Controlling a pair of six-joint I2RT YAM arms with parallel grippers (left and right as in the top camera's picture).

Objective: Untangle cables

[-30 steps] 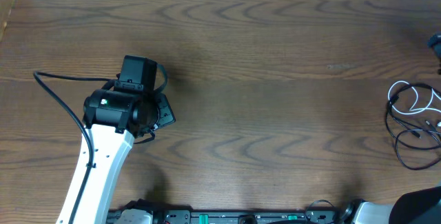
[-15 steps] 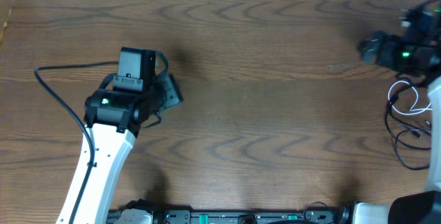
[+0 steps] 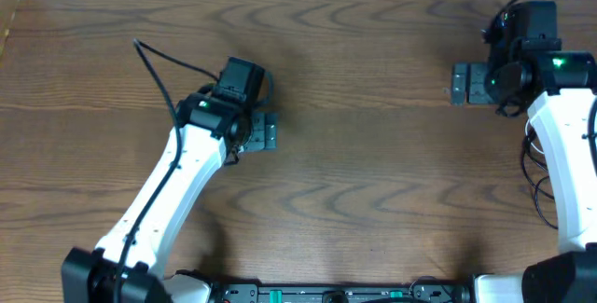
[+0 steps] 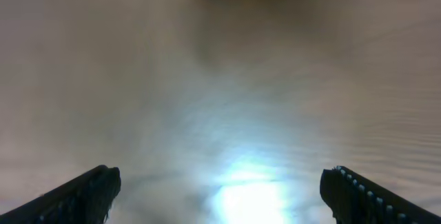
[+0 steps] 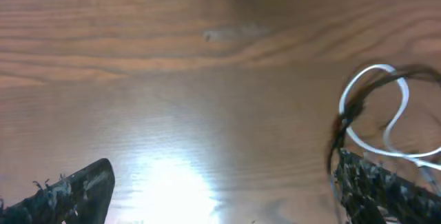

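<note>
The cables are a white cord (image 5: 375, 107) and a black cord (image 5: 342, 124), looped together on the wooden table. In the right wrist view they lie at the right, beside my right finger. From overhead only a black loop (image 3: 538, 196) and a bit of the white cord show at the table's right edge, the rest hidden under my right arm. My right gripper (image 3: 460, 84) (image 5: 227, 189) is open and empty, up and left of the bundle. My left gripper (image 3: 266, 135) (image 4: 220, 196) is open over bare, blurred wood left of centre, far from the cables.
The thick black wire (image 3: 154, 61) of the left arm arcs over the table at upper left. The right arm's white link (image 3: 569, 172) runs along the right edge. Base hardware (image 3: 317, 294) lines the near edge.
My right arm came in from the right edge and now reaches left past the cables. My left arm swung right toward the table's middle, and its jaws opened wider.
</note>
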